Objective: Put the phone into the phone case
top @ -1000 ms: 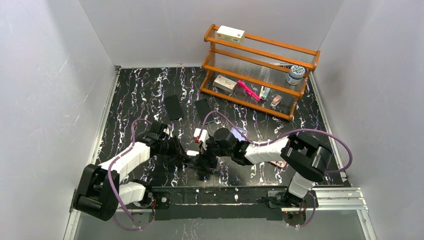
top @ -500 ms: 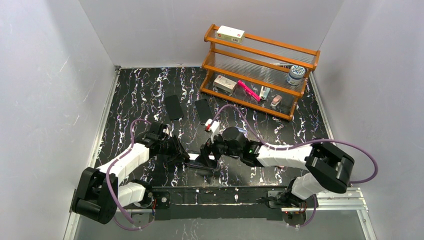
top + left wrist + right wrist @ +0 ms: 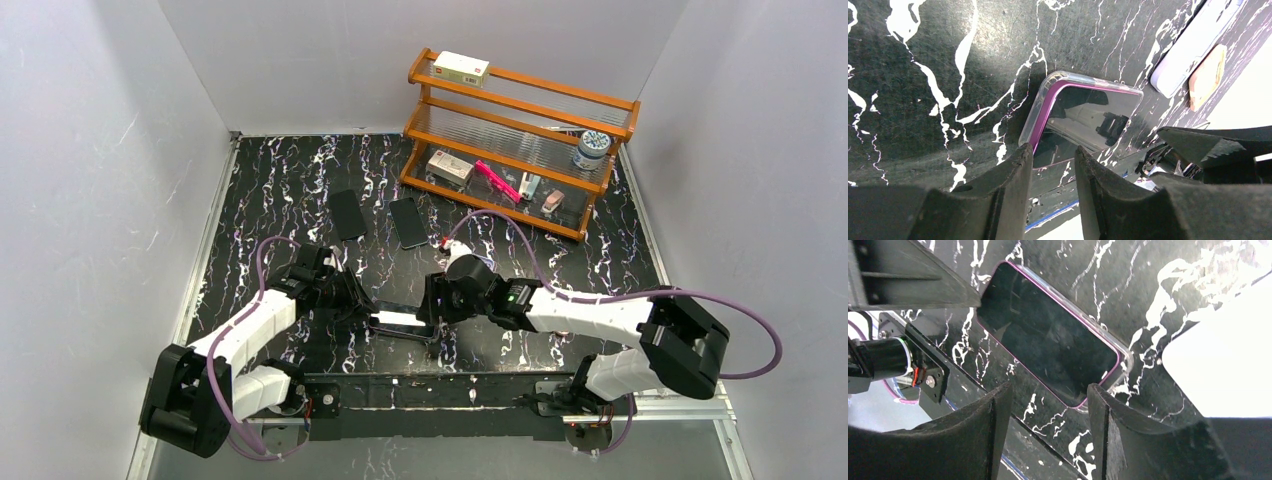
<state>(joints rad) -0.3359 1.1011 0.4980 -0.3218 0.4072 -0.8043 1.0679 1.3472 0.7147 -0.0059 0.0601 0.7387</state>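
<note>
The phone [image 3: 1083,117] has a dark screen and a purple edge. It lies on top of the clear phone case [image 3: 1030,117], whose rim shows round its far corners. My left gripper [image 3: 1054,152] is open a narrow way, its fingertips at the phone's near end with its purple edge showing in the gap. My right gripper [image 3: 1048,390] is open over the opposite end of the phone [image 3: 1048,345], with one corner lying between its fingertips. In the top view the phone [image 3: 398,322] sits between the left gripper [image 3: 365,312] and the right gripper [image 3: 432,322].
Two dark phone-shaped slabs [image 3: 347,213] [image 3: 407,221] lie further back on the table. A wooden shelf [image 3: 520,140] with small items stands at the back right. A white phone-like slab [image 3: 1193,40] and a tan piece [image 3: 1205,77] lie beyond the phone.
My right arm has stretched out to the right and its gripper has come up a little at the phone's right end, jaws narrower than before. The left gripper has hardly moved.
</note>
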